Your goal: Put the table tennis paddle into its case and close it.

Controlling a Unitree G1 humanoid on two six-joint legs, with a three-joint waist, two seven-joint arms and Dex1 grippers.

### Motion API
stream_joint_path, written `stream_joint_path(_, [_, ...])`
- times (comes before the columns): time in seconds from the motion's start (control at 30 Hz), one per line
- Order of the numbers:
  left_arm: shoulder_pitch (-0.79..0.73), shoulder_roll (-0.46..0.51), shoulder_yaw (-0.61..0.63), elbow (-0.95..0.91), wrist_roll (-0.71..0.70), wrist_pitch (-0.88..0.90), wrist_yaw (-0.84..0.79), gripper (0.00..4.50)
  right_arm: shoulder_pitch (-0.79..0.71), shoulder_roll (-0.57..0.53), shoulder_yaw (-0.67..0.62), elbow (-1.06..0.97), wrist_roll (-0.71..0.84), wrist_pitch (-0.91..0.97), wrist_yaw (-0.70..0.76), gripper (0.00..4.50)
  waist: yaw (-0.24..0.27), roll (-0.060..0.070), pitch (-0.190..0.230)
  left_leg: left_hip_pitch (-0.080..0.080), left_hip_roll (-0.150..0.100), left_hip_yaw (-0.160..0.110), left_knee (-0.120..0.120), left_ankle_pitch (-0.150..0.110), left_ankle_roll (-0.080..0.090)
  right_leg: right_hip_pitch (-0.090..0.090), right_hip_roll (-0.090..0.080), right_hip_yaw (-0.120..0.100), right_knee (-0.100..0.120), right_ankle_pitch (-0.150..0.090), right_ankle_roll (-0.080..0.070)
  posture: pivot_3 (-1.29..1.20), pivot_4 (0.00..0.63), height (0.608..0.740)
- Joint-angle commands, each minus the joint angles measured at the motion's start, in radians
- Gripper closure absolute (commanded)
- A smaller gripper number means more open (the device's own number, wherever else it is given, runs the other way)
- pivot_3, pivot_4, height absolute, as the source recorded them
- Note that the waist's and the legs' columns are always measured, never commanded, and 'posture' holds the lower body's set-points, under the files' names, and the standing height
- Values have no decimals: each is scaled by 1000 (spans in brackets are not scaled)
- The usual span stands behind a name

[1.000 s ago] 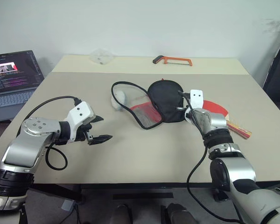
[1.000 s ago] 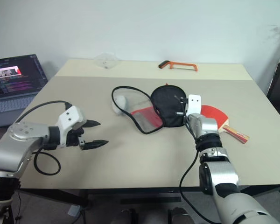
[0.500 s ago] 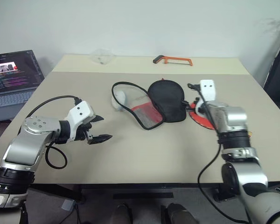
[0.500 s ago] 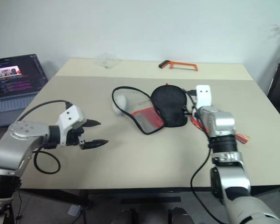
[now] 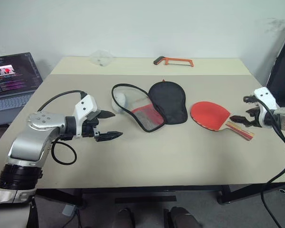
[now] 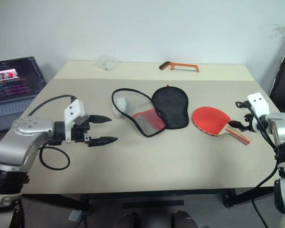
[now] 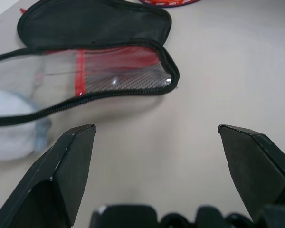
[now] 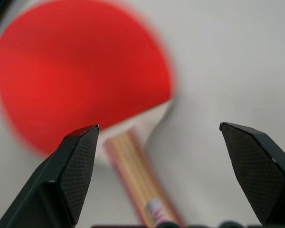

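Red-rubbered, wooden-handled table tennis paddle lies on the beige counter, beside the unzipped black-and-red soft case. Right end effector, fingers apart, hovers by the handle; gripping it seems next.

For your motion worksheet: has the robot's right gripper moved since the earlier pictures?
Yes. The right gripper swung rightward, away from the black case, and now sits by the paddle's handle.

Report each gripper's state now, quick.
Left gripper: open, holding nothing, beside the case.
Right gripper: open, holding nothing, by the table tennis paddle's handle.
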Motion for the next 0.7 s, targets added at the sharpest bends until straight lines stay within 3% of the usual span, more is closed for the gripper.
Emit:
stream_joint_path(0.03, [-17, 2, 4, -3, 7, -22, -2, 0, -19, -29, 40, -1, -25, -58, 106, 39, -1, 0, 0, 0, 0, 0, 0, 0, 0, 0, 0, 0, 0, 0, 0, 0, 150, 740])
stream_joint_path(0.23, [12, 12, 18, -37, -1, -5, 5, 0, -50, 7, 98, 121, -109, -134, 98, 39, 2, 0, 0, 0, 0, 0, 0, 0, 0, 0, 0, 0, 0, 0, 0, 0, 150, 740])
stream_joint_path(0.7, [29, 22, 20, -67, -2, 15, 24, 0, -200, 100, 81, 481, -182, -359, 90, 39, 0, 1, 0, 0, 0, -1, 1, 0, 0, 1, 0, -1, 1, 0, 0, 0, 150, 740])
